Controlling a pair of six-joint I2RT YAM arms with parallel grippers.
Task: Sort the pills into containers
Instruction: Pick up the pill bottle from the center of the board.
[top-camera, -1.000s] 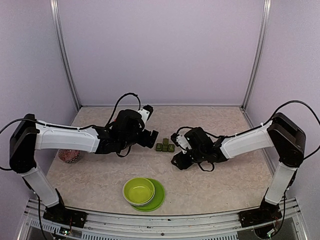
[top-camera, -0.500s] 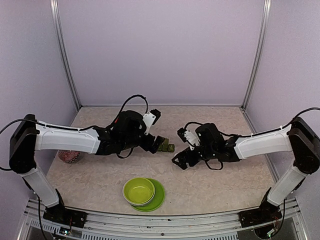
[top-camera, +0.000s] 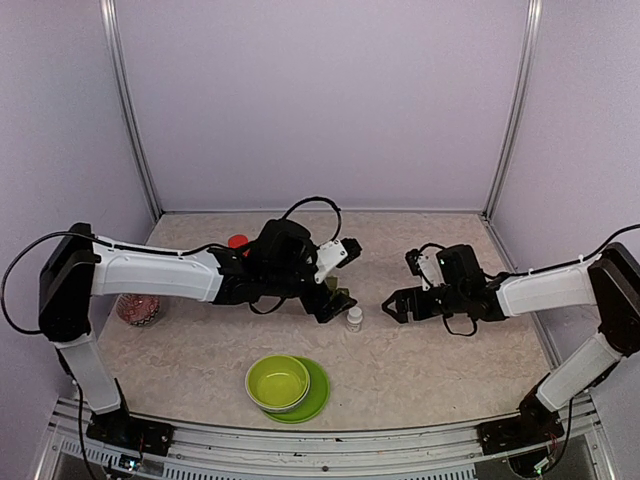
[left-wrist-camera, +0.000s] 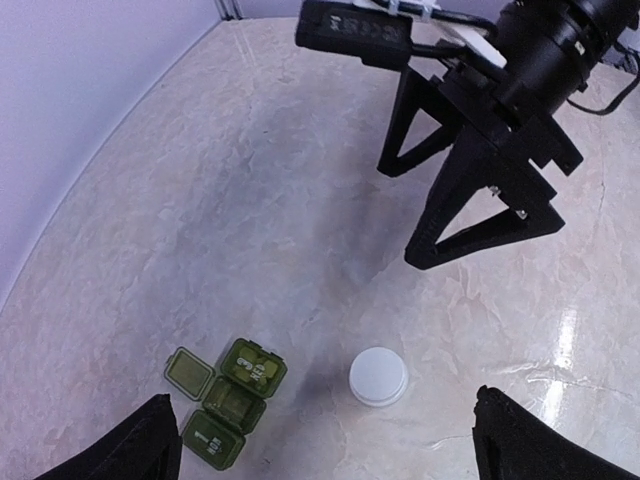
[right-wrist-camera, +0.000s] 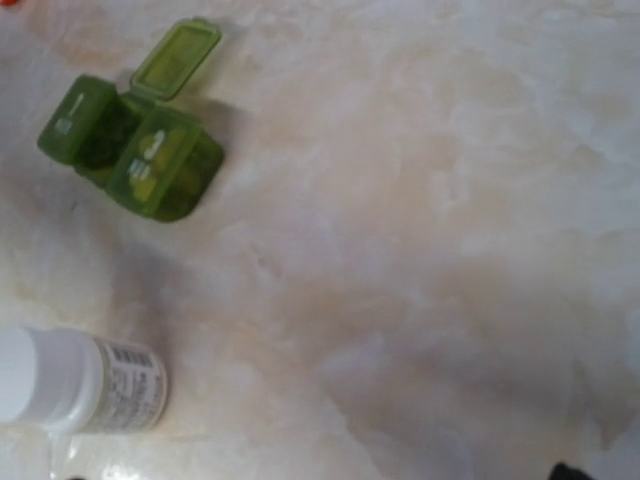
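Both arms reach over the marbled desk (top-camera: 450, 350). The left tool (left-wrist-camera: 322, 398) hangs spread wide and empty over the work, and the right tool (left-wrist-camera: 397, 216) is likewise released, gripping nothing. The lime-green bowl (top-camera: 278, 382) on its plate sits well apart toward the front. The white pill bottle (left-wrist-camera: 378, 376) stands upright and capped near mid-desk, and the dark green containers (left-wrist-camera: 228, 400) lie just beside it, not touching, with one lid (left-wrist-camera: 188, 368) flipped open. We judge the sort barely begun: we see no loose pills, the bottle is unopened, and the remaining compartments seem shut.
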